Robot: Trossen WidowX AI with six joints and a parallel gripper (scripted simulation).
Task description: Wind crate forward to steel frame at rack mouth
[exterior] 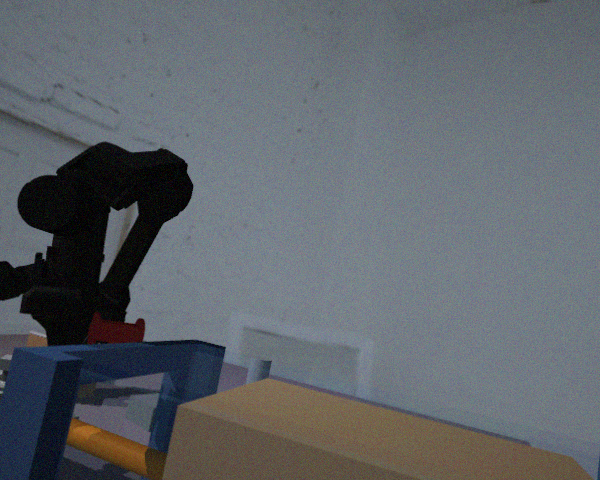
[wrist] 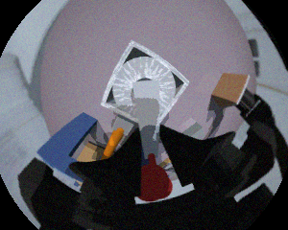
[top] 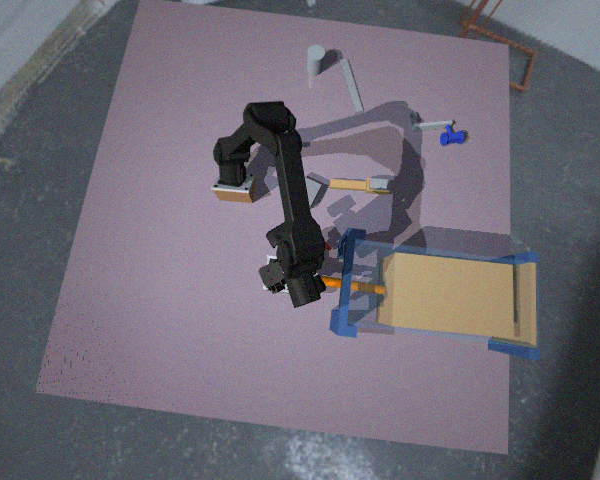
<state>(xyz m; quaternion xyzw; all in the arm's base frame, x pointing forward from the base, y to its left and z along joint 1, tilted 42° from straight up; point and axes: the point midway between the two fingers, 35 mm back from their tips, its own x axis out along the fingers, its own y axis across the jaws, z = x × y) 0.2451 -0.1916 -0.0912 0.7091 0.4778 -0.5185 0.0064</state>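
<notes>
My gripper is shut on the red knob of the winch handle. The handle's grey arm reaches to the top of the white toothed winch, which the arm mostly hides in the top view. An orange strap runs from the winch through the blue steel frame to the tan crate. The crate sits flat in the clear-panelled cubby, its front a short gap behind the frame.
On the bench behind the arm lie a tool with an orange shaft and grey head, a grey wedge, a blue-knobbed crank, a grey bar and a grey cylinder. The arm's base stands to the left.
</notes>
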